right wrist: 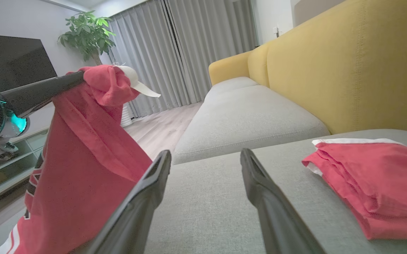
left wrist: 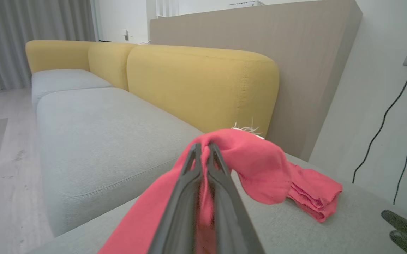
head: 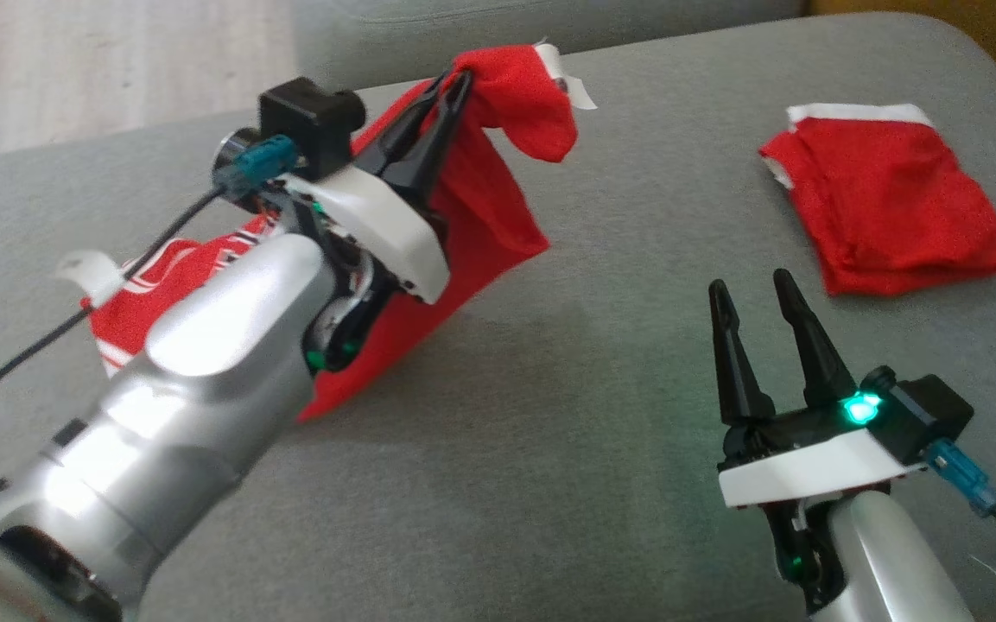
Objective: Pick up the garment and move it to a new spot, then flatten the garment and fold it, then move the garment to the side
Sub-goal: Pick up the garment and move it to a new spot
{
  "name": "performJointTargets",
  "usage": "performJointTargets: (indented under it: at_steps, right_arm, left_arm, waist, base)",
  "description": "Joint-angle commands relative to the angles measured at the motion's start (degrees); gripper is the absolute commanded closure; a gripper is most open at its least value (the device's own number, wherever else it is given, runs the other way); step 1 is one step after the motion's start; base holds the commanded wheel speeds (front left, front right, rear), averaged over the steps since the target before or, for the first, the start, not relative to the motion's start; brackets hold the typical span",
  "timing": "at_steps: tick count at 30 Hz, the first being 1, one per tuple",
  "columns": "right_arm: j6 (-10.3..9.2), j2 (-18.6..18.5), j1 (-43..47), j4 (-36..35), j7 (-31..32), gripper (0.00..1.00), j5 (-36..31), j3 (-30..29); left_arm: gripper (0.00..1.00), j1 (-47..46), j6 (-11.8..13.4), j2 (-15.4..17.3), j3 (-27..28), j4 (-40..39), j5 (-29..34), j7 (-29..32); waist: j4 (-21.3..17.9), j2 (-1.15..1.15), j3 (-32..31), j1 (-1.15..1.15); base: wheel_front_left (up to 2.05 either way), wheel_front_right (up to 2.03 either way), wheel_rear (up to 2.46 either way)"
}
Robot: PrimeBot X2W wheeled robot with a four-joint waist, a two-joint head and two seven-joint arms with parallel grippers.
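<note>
Clamped tight with the left gripper (head: 454, 79) on a bunched edge of the red garment (head: 480, 199), with both dark fingers pressed together and cloth pinched between them. Raised at that end well above the grey cushion (head: 601, 363), flopping over the fingertips in a rounded fold with a white label (head: 582, 92) sticking out past it. Hanging from there in a slanting sheet down toward the robot's left, partly hidden behind the silver forearm (head: 204, 345), with the lower hem touching the cushion and a part striped in white and dark lying at the far left. Seen from the right wrist as a tall red drape at the left, topped by the pinching fingers. Over at the lower right of the head view, the right gripper (head: 748, 285) with jaws well apart, gripping nothing, fingers pointing away over bare cushion, a green light glowing at its base. Just beyond and to the right of it, a second red garment (head: 891, 207), folded flat with white trim along its far edge, lying on the same cushion and well apart from the held one. Behind the seat, a yellow backrest (left wrist: 203, 84); farther off, grey curtains (right wrist: 175, 53), a potted plant (right wrist: 87, 35), a dark screen (right wrist: 9, 63) and pale wood floor (left wrist: 5, 169)
</note>
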Motion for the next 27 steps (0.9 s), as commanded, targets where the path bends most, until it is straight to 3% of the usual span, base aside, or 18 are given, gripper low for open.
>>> performJointTargets:
  at_steps: [1, 6, 7, 8, 9, 15, 27]
  right_arm:
    - [-0.04, -0.18, -1.86, -1.78, -0.61, 0.00, 0.39, 1.54]
    - [-0.04, -0.18, -2.64, -1.85, -0.61, 0.00, 1.18, 1.93]
    - [-0.04, -0.18, -2.69, -1.81, -0.61, 0.00, 1.30, 1.92]
    - [-0.04, -0.18, -2.69, -1.80, -0.61, 0.00, 1.38, 1.90]
    - [-0.04, -0.18, -2.69, -1.80, -0.61, 0.00, 1.42, 1.88]
    - [-0.04, -0.18, -2.19, -1.68, -0.61, 0.00, 1.09, 1.15]
    - [-0.04, -0.18, 0.57, -0.80, -0.61, 0.00, -1.93, -2.18]
  left_arm:
    - [1.00, -2.94, 0.43, 0.56, 2.18, -1.28, 0.11, -0.63]
    - [1.00, -3.28, 0.84, -3.23, 1.79, -0.06, 0.16, -1.99]
    - [0.88, -3.25, 0.72, -3.87, 1.67, 0.33, 0.19, -2.38]
    - [0.48, -3.21, 0.62, -4.43, 1.67, 0.74, 0.21, -2.96]
    - [0.00, -3.16, 0.59, -4.87, 1.80, 1.22, 0.19, -3.61]
    - [0.00, -3.08, 1.31, -3.65, 2.76, 4.68, 2.02, -7.11]
    - [0.00, 4.61, 2.37, 5.36, 5.31, 4.60, 6.48, -9.31]
  waist:
    - [-2.04, 0.00, 0.38, 0.01]
    - [-5.21, 0.00, 1.14, 0.01]
    - [-5.57, 0.00, 1.19, 0.01]
    - [-5.79, 0.00, 1.22, 0.01]
    - [-5.91, 0.00, 1.25, 0.01]
    - [-4.58, 0.00, 0.39, 0.01]
    - [4.73, 0.00, -5.13, 0.01]
  base:
    - [0.00, 0.00, 0.00]
    - [0.00, 0.00, 0.00]
    - [0.00, 0.00, 0.00]
    - [0.00, 0.00, 0.00]
    - [0.00, 0.00, 0.00]
    - [0.00, 0.00, 0.00]
    - [0.00, 0.00, 0.00]
